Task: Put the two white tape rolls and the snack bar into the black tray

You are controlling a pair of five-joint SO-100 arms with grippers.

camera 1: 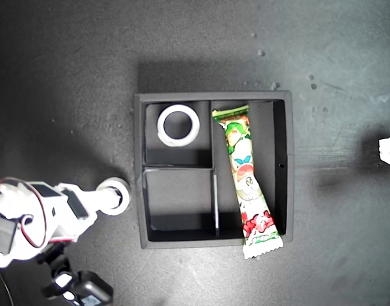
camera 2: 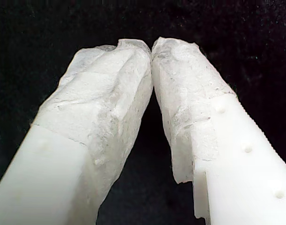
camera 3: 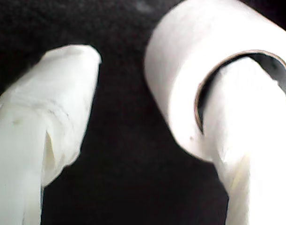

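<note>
Tray: the black tray (camera 1: 283,169) is my landmark; everything below is placed from it.
Thin roll: the thinner tape roll (camera 1: 178,125) lies flat in one small square compartment of the tray.
Snack bar: the snack bar (camera 1: 247,181) lies along the long compartment, one crimped end poking over the tray wall.
Thick roll: the thicker tape roll (camera 1: 116,194) is outside the tray, just beside its wall on the exterior view's left.
Second gripper: my second gripper (camera 3: 147,98) stands open, one finger threaded through the roll's hole, the other outside and apart from the roll.
First gripper: my first gripper (camera 2: 152,49) is closed, tips touching, nothing between them.
Risk: hooked on one finger only, I judge the roll could slide off or swing when lifted; it could also clip the tray wall and nudge the tray.
Writing: the wrapper shows cartoon figures and strawberries; any lettering is too small to read.
</note>
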